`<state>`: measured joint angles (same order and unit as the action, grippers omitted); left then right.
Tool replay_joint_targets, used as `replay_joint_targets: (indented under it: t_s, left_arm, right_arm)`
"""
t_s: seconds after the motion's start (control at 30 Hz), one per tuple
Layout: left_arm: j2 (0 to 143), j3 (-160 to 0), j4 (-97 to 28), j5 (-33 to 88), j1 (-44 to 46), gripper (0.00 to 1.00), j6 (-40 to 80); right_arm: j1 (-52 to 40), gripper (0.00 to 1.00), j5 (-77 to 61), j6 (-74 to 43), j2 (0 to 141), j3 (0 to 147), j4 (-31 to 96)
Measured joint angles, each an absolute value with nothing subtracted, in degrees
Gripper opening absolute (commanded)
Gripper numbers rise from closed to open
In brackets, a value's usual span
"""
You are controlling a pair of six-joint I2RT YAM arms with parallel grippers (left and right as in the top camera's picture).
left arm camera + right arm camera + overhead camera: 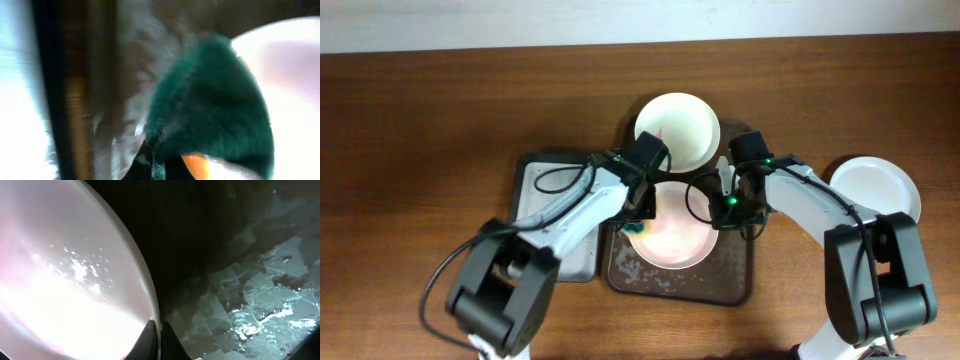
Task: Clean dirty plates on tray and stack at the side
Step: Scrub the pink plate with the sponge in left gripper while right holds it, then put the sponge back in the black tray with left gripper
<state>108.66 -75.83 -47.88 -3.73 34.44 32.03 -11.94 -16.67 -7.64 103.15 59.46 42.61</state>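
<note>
Rim of pink plate (675,242) pinched in our right gripper (156,329); left gripper (640,215) at sponge (215,110), hold we cannot tell.

I get a dark brown wood-grain table (420,120) filling nearly the whole overhead view, grain running left to right. A pale strip (520,20) runs along the top edge, past the table's far side; can't tell if it's wall or floor. Light is even and diffuse, soft shadows, faint sheen on the wood. Both wrist feeds are too close to show the room.
</note>
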Motion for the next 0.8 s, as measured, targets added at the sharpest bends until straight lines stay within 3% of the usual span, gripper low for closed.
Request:
replay_joint_targets:
  t_s: [0.23, 0.37, 0.43, 0.47, 0.53, 0.67, 0.8]
  left_arm:
    - [96.14, -75.61, -54.85, -9.39, 30.98, 0.00, 28.40]
    - [92.77, -74.70, -56.90, -9.89, 23.42, 0.00, 26.55]
    - [92.77, -71.90, -54.28, -8.95, 20.03, 0.15, 24.77]
    - [92.77, -69.73, -52.07, -7.90, 18.41, 0.33, 23.42]
    - [92.79, -64.55, -49.01, -5.21, 14.92, 0.47, 20.12]
    - [92.73, -61.91, -47.68, 2.00, 10.22, 0.58, 16.29]
    - [88.05, -61.87, -47.79, 9.50, 7.49, 0.67, 13.82]
  right_arm:
    - [-11.44, 0.04, -15.46, -7.77, 103.02, 59.44, 43.66]
    - [-11.44, 0.04, -14.48, -7.73, 100.47, 59.37, 44.95]
    - [-11.44, 0.04, -13.96, -7.73, 97.08, 59.35, 46.30]
    - [-11.44, 0.04, -13.69, -7.73, 94.52, 59.33, 47.22]
    - [-11.44, 0.04, -13.13, -7.73, 89.58, 59.35, 48.34]
    - [-12.64, 0.04, -7.99, -7.75, 82.11, 59.33, 50.35]
    - [-20.05, 0.04, 5.52, -9.63, 76.16, 59.31, 50.59]
